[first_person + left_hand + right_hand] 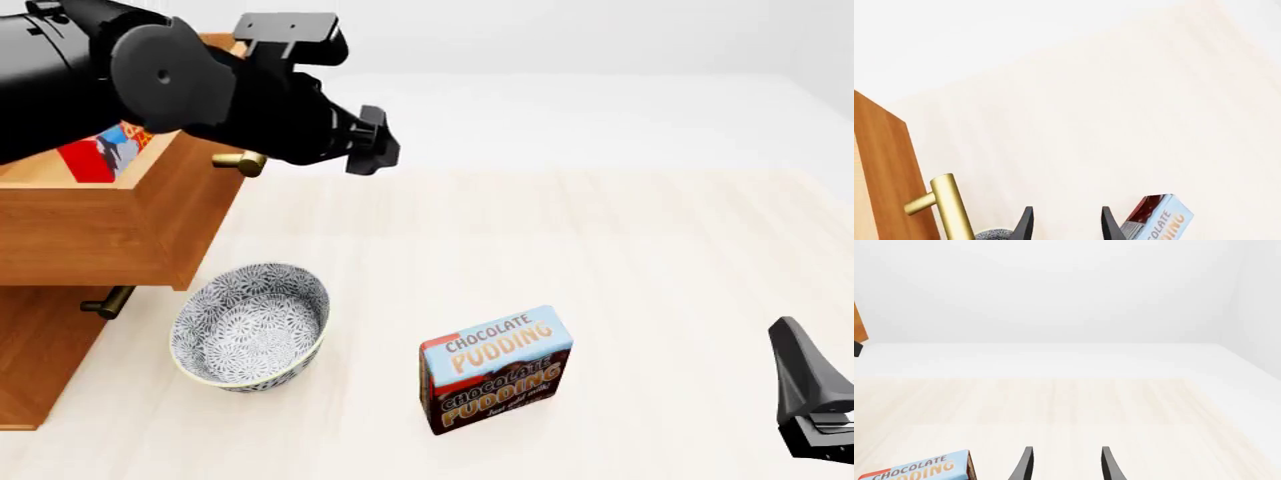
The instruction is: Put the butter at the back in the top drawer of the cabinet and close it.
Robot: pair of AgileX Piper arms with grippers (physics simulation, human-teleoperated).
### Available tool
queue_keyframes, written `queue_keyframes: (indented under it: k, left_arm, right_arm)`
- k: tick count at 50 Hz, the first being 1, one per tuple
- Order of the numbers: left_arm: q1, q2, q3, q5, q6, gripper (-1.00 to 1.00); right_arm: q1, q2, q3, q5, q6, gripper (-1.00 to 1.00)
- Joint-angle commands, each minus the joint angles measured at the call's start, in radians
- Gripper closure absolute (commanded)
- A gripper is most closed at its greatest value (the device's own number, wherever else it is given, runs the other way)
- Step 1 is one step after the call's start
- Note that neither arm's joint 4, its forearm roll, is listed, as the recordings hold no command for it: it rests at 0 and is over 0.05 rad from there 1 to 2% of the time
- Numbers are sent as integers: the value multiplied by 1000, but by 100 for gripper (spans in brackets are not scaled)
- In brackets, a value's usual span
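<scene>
The butter, a small red box with a blue patch, lies inside the pulled-out top drawer of the brown cabinet; the left arm hides part of it. Just right of the drawer's brass handle hovers my left gripper, above the table. In the left wrist view, the left gripper is open and holds nothing, and the handle and drawer front lie off to one side. My right gripper hangs at the front right, and the right wrist view shows the right gripper open and empty.
A patterned bowl stands in front of the cabinet, below the open drawer. A chocolate pudding box stands upright at the middle front, also seen as the pudding box and the pudding box. A lower drawer handle sticks out under the top drawer.
</scene>
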Motion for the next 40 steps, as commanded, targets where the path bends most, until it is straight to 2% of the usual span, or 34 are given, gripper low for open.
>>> queue_keyframes:
  k: [1, 40]
  left_arm:
    - [27, -1, 19, -10, 6, -100]
    - [85, -13, 47, -22, 14, -100]
  right_arm:
    - [0, 0, 0, 0, 0, -100]
    - [0, 0, 0, 0, 0, -100]
